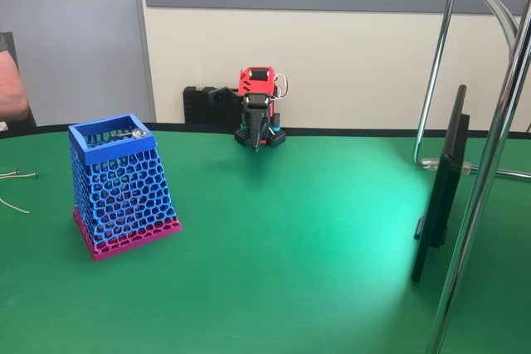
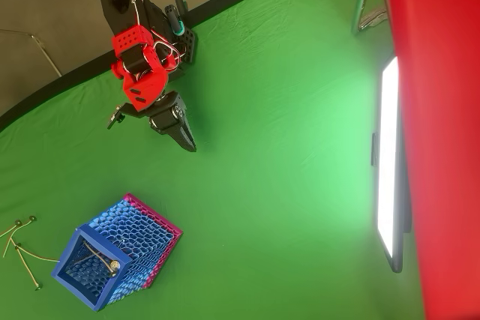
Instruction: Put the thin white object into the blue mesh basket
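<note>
The blue mesh basket (image 1: 120, 184) (image 2: 120, 249) stands on the green table at the left, with its magenta base band on the cloth. The thin white object (image 2: 96, 247) lies slanted inside the basket's opening. Its small knobbed end (image 1: 138, 133) rests by the rim's far right corner. My gripper (image 1: 255, 143) (image 2: 187, 142) hangs at the table's back edge, folded down close to the arm's base. It is well apart from the basket, and its fingers are shut with nothing between them.
Thin pale wire pieces (image 1: 17, 176) (image 2: 21, 249) lie left of the basket. A dark monitor (image 1: 441, 184) (image 2: 388, 162) stands on edge at the right, beside chrome stand poles (image 1: 489, 163). A person's arm (image 1: 10, 80) shows at the left edge.
</note>
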